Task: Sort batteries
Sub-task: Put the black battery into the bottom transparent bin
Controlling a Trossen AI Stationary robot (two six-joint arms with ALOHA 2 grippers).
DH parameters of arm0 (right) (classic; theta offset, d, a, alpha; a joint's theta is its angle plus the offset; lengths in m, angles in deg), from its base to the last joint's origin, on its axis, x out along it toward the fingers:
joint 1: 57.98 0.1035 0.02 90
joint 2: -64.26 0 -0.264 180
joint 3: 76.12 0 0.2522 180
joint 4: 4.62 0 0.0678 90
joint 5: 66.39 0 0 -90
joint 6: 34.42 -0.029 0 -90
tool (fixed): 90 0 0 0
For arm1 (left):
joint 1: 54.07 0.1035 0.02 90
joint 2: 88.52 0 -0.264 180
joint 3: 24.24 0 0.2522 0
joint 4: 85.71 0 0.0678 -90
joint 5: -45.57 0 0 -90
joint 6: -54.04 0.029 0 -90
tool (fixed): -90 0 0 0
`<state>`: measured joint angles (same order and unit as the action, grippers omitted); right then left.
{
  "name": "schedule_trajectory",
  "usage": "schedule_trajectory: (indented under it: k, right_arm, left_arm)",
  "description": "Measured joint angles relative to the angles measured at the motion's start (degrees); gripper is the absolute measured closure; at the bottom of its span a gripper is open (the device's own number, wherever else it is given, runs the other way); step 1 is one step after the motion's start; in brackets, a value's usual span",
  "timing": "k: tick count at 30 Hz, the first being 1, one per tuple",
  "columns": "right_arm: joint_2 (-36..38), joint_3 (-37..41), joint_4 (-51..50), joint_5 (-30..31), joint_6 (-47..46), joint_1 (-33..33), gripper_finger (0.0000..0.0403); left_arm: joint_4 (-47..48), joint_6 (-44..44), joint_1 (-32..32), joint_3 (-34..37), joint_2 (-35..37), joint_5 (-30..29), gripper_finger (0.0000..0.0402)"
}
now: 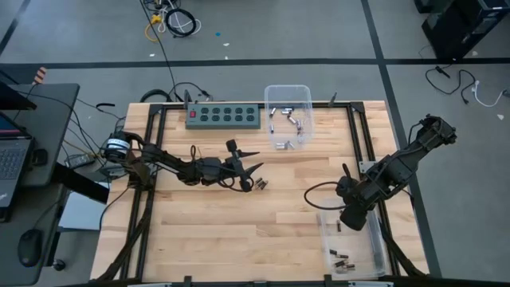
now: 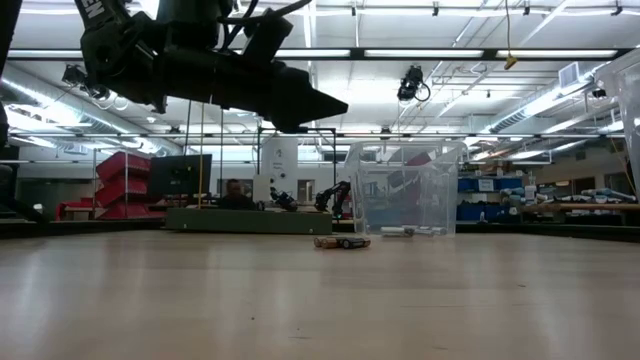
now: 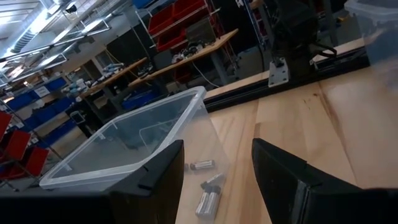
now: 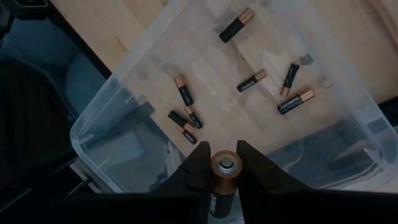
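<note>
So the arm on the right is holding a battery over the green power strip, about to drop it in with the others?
Not quite. The right gripper does hold a battery, but it hangs over a clear plastic bin that already has several batteries in it, as the right wrist view shows. The green power strip lies at the far edge of the table, away from that arm.

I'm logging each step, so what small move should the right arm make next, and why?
Probably open the right tool and drop its copper-topped battery: it hangs above the clear bin, which already holds similar cells, so release would likely land it with its kind.
</note>
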<state>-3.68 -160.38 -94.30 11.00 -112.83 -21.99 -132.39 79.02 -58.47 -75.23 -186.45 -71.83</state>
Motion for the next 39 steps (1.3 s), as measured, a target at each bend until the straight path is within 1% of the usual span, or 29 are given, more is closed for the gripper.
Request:
schedule_trajectory:
  k: [5, 11, 16, 18, 21, 24, 30, 34, 39]
  right_arm:
    - [-0.02, 0.00, 0.00, 2.60, -0.04, -0.25, 0.0334]
    - [-0.02, 0.00, -0.04, 2.68, -0.04, -1.39, 0.0318]
    - [-0.02, 0.02, 0.06, 2.66, 0.56, -2.27, 0.0317]
    - [-0.02, 0.02, 1.00, 3.02, 3.43, -2.79, 0.0317]
    - [-0.02, 0.02, 3.57, 6.26, 7.46, -3.69, 0.0316]
    - [-0.02, 0.02, 5.90, 9.35, 13.26, -5.54, 0.0318]
    - [-0.02, 0.04, 8.92, 16.14, 28.22, -10.04, 0.0317]
    - [-0.02, 0.04, 12.24, 22.74, 37.76, -12.17, 0.0318]
    - [-0.04, 0.04, 18.50, 31.05, 48.30, -12.55, 0.0319]
  left_arm:
    - [1.03, -0.12, 0.00, 0.00, 0.00, -0.03, 0.0213]
    - [2.44, -0.16, 0.00, -0.02, -0.02, -0.08, 0.0213]
    - [2.68, -0.18, -0.11, -0.02, -0.04, -0.10, 0.0214]
    - [3.46, -0.20, -0.18, -0.02, -0.04, -0.10, 0.0214]
    - [7.05, -0.58, -0.40, -0.02, -0.04, -0.08, 0.0214]
    - [10.84, -2.86, -0.61, -0.02, -0.04, 0.40, 0.0214]
    - [18.59, -9.18, -0.61, -0.04, -0.04, 8.49, 0.0214]
    - [21.75, -13.34, -0.59, -0.04, -0.19, 13.13, 0.0214]
    - [20.77, -15.68, -0.55, -0.04, -2.99, 13.56, 0.0214]
